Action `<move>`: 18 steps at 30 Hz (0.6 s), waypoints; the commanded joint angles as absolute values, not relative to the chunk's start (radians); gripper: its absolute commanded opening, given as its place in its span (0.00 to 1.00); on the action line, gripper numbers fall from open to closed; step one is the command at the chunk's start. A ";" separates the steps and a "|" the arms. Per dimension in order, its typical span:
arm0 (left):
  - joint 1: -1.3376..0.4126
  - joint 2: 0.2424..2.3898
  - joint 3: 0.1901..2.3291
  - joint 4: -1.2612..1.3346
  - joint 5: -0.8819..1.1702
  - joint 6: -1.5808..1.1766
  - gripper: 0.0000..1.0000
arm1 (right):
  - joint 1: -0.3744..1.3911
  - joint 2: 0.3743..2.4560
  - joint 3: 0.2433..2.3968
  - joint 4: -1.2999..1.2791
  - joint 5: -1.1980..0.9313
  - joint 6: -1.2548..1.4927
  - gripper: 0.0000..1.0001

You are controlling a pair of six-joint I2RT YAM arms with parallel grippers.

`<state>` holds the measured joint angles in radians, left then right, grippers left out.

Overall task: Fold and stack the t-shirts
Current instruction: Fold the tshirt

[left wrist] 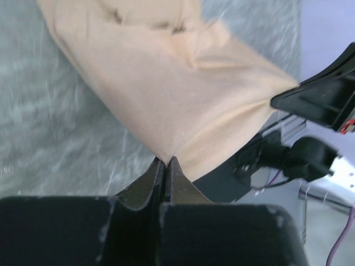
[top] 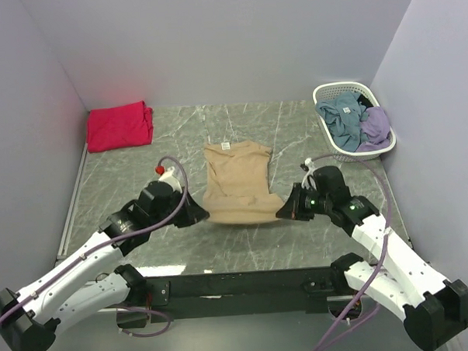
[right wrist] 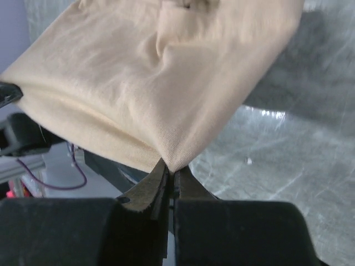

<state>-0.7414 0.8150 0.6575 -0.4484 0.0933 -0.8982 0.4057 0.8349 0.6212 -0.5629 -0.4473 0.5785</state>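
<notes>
The tan t-shirt (top: 237,181) lies in the middle of the table, its white neck label at the far end. My left gripper (top: 205,215) is shut on its near left hem corner and my right gripper (top: 281,212) is shut on its near right hem corner. Both hold the hem lifted off the table. In the left wrist view the tan cloth (left wrist: 172,83) runs into the closed gripper (left wrist: 166,162). In the right wrist view the cloth (right wrist: 150,77) is pinched in the closed gripper (right wrist: 173,168). The red-pink t-shirt (top: 119,124) lies folded at the far left corner.
A white lattice basket (top: 329,91) with blue, grey and purple clothes stands at the far right. Grey walls close in the table on three sides. A metal rail (top: 73,198) runs along the left edge.
</notes>
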 commanded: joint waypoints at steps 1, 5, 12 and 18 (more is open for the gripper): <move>-0.741 0.877 0.776 -0.483 -0.003 -0.833 0.02 | 0.403 0.905 0.751 -0.568 -0.359 0.526 0.00; -0.730 1.024 0.842 -0.421 -0.080 -0.781 0.04 | 0.402 1.014 0.874 -0.529 -0.295 0.470 0.00; -0.586 1.242 0.963 -0.266 -0.008 -0.718 0.03 | 0.384 1.326 1.074 -0.496 -0.271 0.402 0.00; -0.488 1.448 1.151 -0.241 0.035 -0.629 0.03 | 0.345 1.566 1.227 -0.480 -0.345 0.376 0.00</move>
